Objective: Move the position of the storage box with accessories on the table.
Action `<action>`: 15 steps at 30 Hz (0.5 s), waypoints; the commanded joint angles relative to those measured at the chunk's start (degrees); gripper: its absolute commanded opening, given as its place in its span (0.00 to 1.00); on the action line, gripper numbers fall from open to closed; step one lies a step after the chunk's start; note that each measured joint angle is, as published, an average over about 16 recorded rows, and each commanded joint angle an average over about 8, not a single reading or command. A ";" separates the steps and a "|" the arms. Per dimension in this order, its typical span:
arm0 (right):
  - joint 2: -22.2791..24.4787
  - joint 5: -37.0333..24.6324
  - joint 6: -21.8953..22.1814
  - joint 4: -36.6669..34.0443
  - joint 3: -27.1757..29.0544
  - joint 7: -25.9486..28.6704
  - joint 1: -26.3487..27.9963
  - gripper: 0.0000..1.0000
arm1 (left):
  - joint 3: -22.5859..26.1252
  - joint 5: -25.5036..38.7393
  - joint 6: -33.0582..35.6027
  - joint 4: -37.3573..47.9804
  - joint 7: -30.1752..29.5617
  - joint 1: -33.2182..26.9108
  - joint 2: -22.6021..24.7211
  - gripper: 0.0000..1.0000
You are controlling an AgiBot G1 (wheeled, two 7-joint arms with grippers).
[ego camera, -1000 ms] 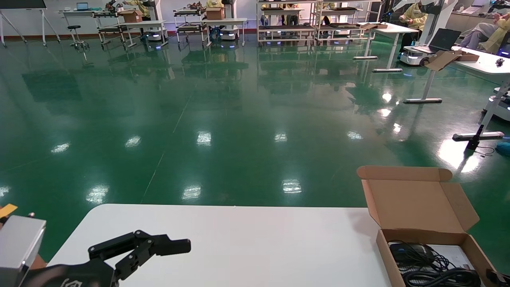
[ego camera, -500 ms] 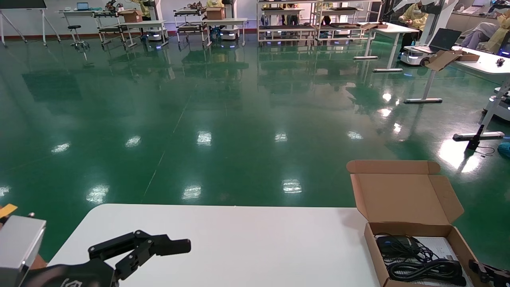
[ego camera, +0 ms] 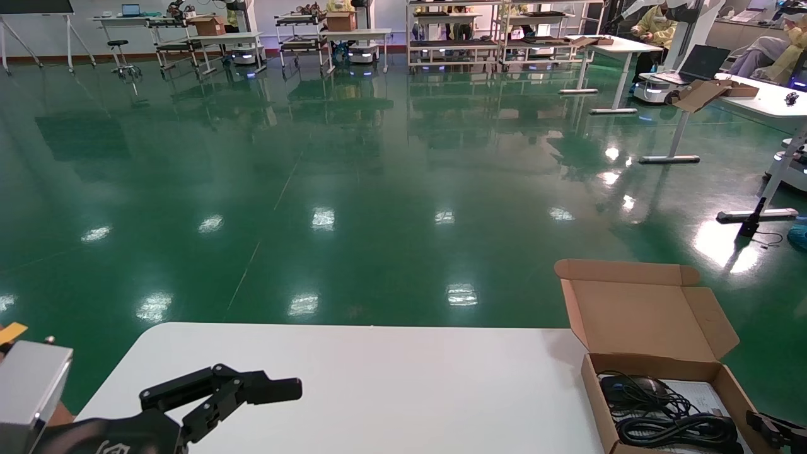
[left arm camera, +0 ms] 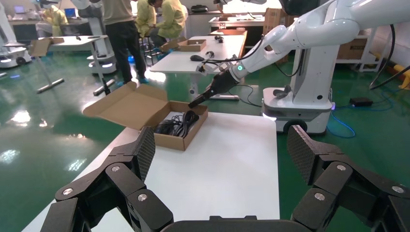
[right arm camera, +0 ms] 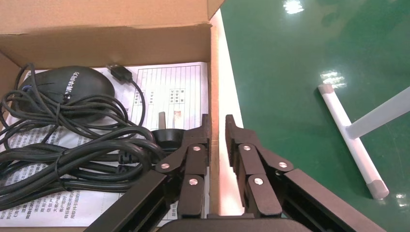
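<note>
While the table point(ego camera: 378, 384) carries the storage box point(ego camera: 649, 321) at its right end, lid flap raised, the accessories point(right arm camera: 72, 145) lie inside. Right gripper point(right arm camera: 217, 126) releases the box's right wall from between narrowed fingers. Left gripper point(left arm camera: 220, 154) hangs spread wide over the table's left end.

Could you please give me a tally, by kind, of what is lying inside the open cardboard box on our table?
Contents of the storage box, whose side wall the right gripper is releasing; the left gripper is parked open:
Black mouse: 1
Coiled black cables: 1 bundle; separate cords cannot be told
White paper sheet: 1
Total: 3
</note>
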 commanded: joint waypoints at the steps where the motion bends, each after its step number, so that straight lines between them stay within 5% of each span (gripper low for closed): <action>1: 0.06 0.07 -0.05 0.08 0.05 -0.13 0.10 1.00 | 0.00 0.00 0.00 0.00 0.00 0.00 0.00 1.00; 15: 1.33 1.05 -2.76 0.47 0.73 0.17 2.57 1.00 | 0.00 0.00 0.00 0.00 0.00 0.00 0.00 1.00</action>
